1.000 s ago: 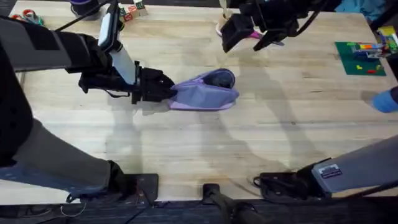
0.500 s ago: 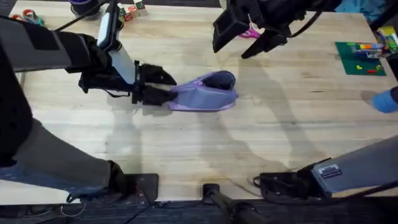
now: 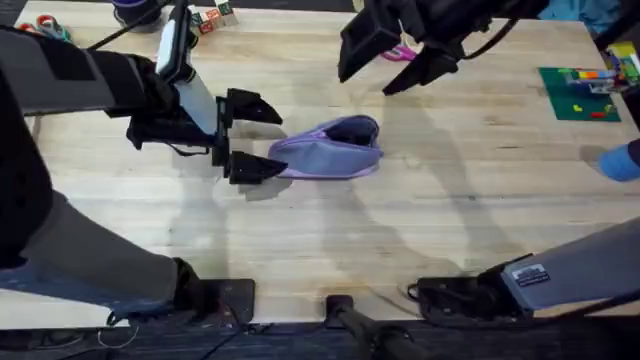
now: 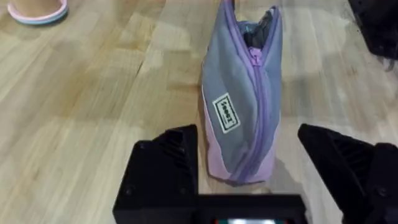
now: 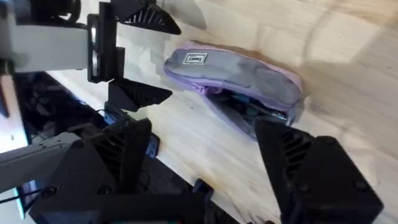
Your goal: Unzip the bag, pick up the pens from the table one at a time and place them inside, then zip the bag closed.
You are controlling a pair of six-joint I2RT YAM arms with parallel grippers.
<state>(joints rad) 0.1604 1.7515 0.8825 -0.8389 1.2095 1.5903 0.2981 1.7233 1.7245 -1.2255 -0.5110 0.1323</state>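
The lilac bag [image 3: 325, 150] lies on the table [image 3: 330, 240] at the middle, its length running left to right. My left gripper [image 3: 252, 137] is open, with one finger on either side of the bag's left end and neither touching it. In the left wrist view the bag [image 4: 242, 106] has its zipper pull [image 4: 255, 58] partway along, and the far end gapes. My right gripper [image 3: 393, 55] hangs open above the table, behind the bag. In the right wrist view dark contents show in the bag's [image 5: 239, 74] opening. The pens are hidden.
A pink-handled object [image 3: 402, 53] lies under the right gripper at the back. A green plate with coloured bricks [image 3: 578, 92] sits back right, and small blocks [image 3: 212, 17] back left. A pink ring-shaped object [image 4: 37, 9] lies behind the bag.
My left gripper has opened and let go of the bag's left end, which has settled on the table. The right gripper has drifted slightly left and up.
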